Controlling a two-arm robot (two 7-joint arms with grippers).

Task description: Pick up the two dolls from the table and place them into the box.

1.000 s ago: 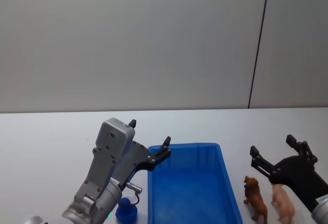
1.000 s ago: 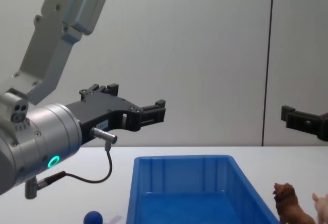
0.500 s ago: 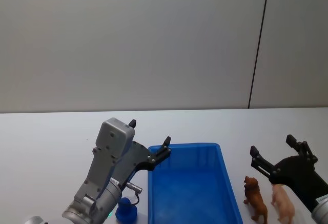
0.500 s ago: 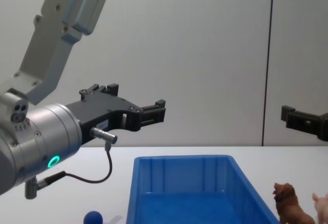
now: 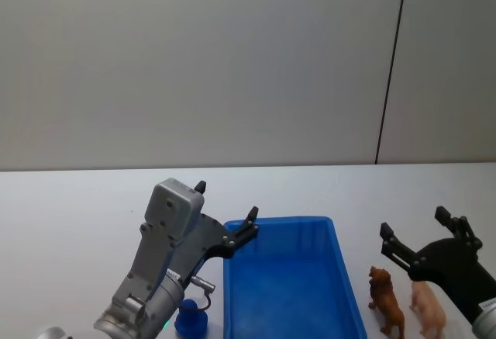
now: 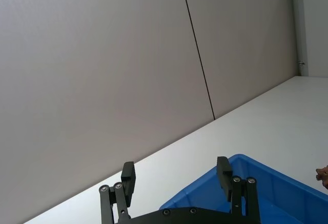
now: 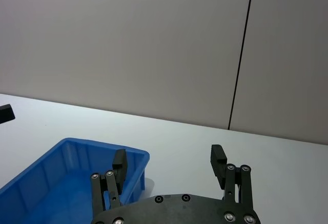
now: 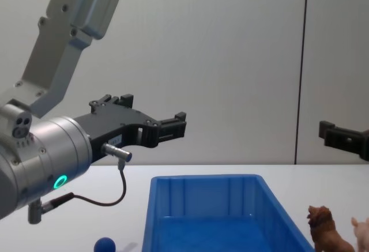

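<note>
On the tabletop [image 5: 77, 199], brown doll [image 5: 385, 300] and pink doll [image 5: 428, 308] stand right of the box [image 5: 294, 219]; my left gripper [image 5: 226, 199] and right gripper [image 5: 413, 221] have fingers spread, empty.

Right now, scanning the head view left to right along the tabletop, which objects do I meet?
small blue ball → blue box → reddish-brown doll → pale pink doll

A plain grey-beige wall [image 5: 194, 60] stood straight ahead, broken by one thin dark vertical seam [image 5: 390, 67] toward the right. That seam ran down to the far edge of the white table [image 5: 77, 199], and the light lay soft and even across both.
</note>
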